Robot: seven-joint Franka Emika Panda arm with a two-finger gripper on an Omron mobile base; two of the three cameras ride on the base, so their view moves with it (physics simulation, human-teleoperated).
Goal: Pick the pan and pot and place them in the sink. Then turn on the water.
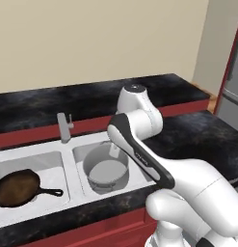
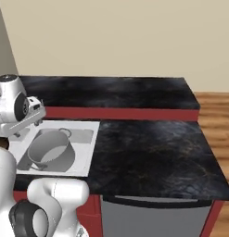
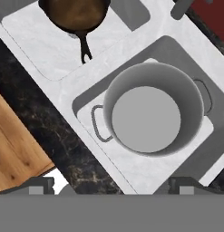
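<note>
The grey pot (image 3: 149, 113) stands upright in the right basin of the white sink (image 3: 109, 54), one loop handle toward the counter. The dark-brown pan (image 3: 77, 13) lies flat in the left basin, its black handle pointing at the divider. My gripper (image 3: 112, 186) hangs open above the pot's near side with nothing between its fingers. From the left base the pot (image 1: 107, 171) and pan (image 1: 17, 188) sit in separate basins of the sink (image 1: 67, 169), with the arm bent over the pot. The grey faucet (image 1: 64, 126) stands behind the divider. From the right base I see the pot (image 2: 51, 150) below my hand.
Black stone counter (image 2: 148, 152) runs right of the sink, with a raised back ledge (image 1: 38, 108) behind a red strip. A grey appliance front (image 2: 153, 217) sits under the counter. A steel fridge (image 1: 233, 101) stands at the far right, over wood floor (image 2: 218, 115).
</note>
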